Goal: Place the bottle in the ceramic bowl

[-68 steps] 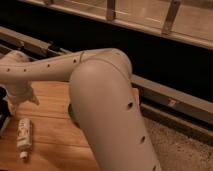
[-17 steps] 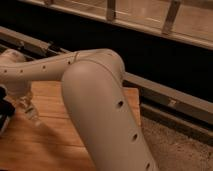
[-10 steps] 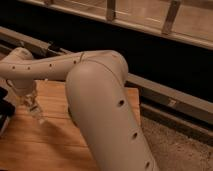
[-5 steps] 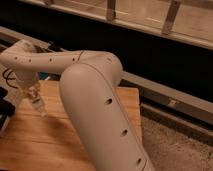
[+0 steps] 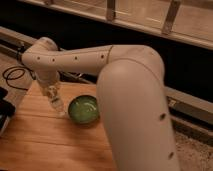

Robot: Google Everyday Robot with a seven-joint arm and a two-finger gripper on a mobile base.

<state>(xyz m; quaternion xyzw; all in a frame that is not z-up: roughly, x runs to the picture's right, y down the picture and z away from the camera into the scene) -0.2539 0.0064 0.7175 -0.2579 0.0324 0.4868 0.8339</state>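
Note:
The green ceramic bowl (image 5: 83, 109) sits on the wooden table (image 5: 40, 145), just left of my big white arm. My gripper (image 5: 50, 91) hangs at the end of the arm, left of the bowl. It is shut on the whitish bottle (image 5: 56, 103), which hangs tilted with its lower end close to the bowl's left rim, a little above the table. The fingers are mostly hidden by the wrist and the bottle.
A black cable (image 5: 14, 75) lies on the floor at the far left. A dark object (image 5: 5, 111) sits at the table's left edge. A dark wall with a rail (image 5: 185, 97) runs behind. Speckled floor (image 5: 192, 150) lies to the right.
The bottle, once lying on the table at the left, is now held up. The arm has swung right, carrying it beside the bowl, which has come into view.

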